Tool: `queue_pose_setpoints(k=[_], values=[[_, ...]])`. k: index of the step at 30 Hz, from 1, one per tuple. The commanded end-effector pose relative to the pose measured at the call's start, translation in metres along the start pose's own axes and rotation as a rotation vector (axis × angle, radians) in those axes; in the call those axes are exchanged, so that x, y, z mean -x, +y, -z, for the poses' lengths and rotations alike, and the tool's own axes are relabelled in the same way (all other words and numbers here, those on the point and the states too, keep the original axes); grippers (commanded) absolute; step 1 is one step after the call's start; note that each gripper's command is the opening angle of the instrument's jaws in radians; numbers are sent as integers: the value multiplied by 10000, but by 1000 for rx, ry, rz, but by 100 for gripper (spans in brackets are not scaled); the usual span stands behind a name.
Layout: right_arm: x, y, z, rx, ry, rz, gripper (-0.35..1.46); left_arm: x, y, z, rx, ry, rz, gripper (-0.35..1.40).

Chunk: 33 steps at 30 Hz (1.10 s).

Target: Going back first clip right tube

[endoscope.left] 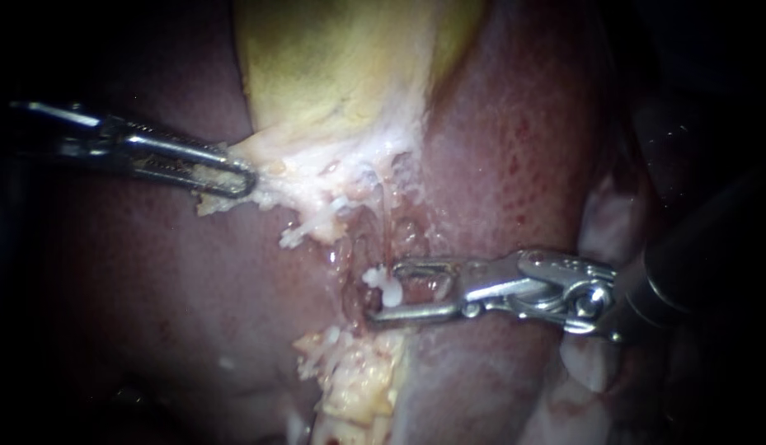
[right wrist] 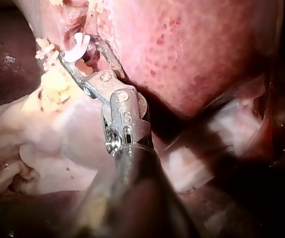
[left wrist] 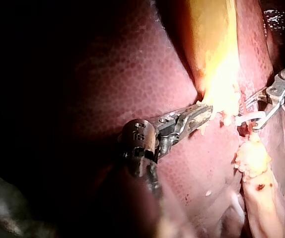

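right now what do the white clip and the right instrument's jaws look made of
Clip: probably plastic. It is opaque white and smooth, with a soft sheen and no metallic glint.
Right instrument, at its jaws: metal by the look. They are silver-grey with bright highlights and crisp edges, shaped as thin slotted frames.

Surroundings: dark on all sides, room not discernible.
Light is concentrated on the centre of the field, leaving wet glints on the liver [endoscope.left: 514, 148] surface. It fades to black toward the edges of the endoscope view. Both wrist views show the same falloff into deep shadow. Walls, floor and furniture cannot be made out.
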Motion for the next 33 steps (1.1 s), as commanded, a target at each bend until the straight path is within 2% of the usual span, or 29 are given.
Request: queue_pose_setpoints(k=[1, 6, 9, 13, 20, 27, 33], values=[[0, 1, 1, 4, 1, 4, 49, 0, 0, 0, 0, 0, 0, -35], [2, -2, 7, 1, 0, 58, 49, 1, 0, 2, 1, 0, -1, -35], [-1, -8, 22, -10, -3, 180, 49, 2, 0, 3, 1, -1, -1, -35], [-13, -17, 56, -18, -3, 336, 49, 2, -1, 5, 1, -4, -2, -35], [-38, -24, 111, -8, -2, 506, 49, 2, -1, 5, 1, -4, -2, -35], [-52, -21, 139, -20, -3, 573, 49, 3, -1, 3, 0, -3, -2, -35], [-53, -21, 145, -23, -3, 578, 50, 6, -3, -4, -7, -4, -4, -35]])
